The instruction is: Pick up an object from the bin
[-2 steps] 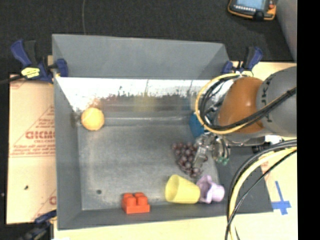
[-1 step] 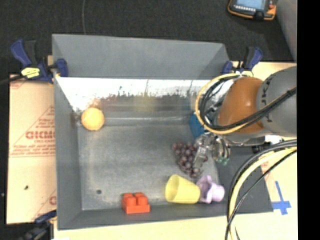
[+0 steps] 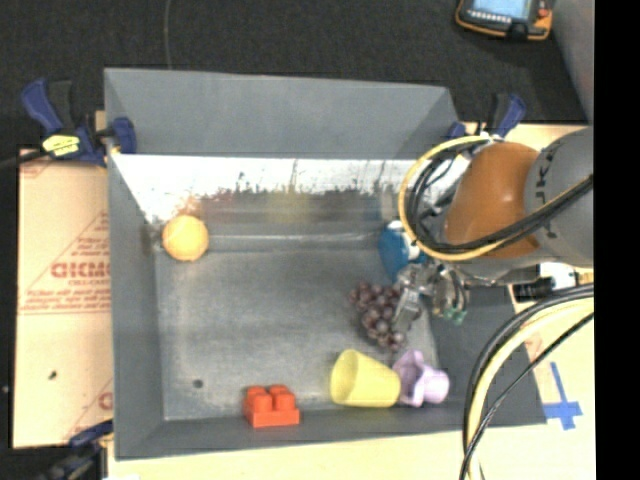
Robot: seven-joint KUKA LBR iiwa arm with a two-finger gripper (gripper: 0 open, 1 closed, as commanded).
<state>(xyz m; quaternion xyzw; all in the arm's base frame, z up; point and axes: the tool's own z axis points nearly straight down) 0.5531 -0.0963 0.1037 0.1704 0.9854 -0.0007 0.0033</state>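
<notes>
My gripper (image 3: 412, 306) hangs low at the right side of the bin, its fingers right at the edge of a dark purple bunch of grapes (image 3: 373, 312). Whether the grapes sit between the fingers I cannot make out. A blue object (image 3: 393, 250) lies just behind the gripper, partly hidden by the arm's orange cover. In front of the gripper a yellow cup (image 3: 362, 380) lies on its side, with a small lilac piece (image 3: 424, 381) touching its right end.
An orange ball (image 3: 185, 238) rests in the far left corner of the bin floor. A red toy brick (image 3: 271, 406) sits near the front wall. The arm with its orange cover and cables overhangs the right wall.
</notes>
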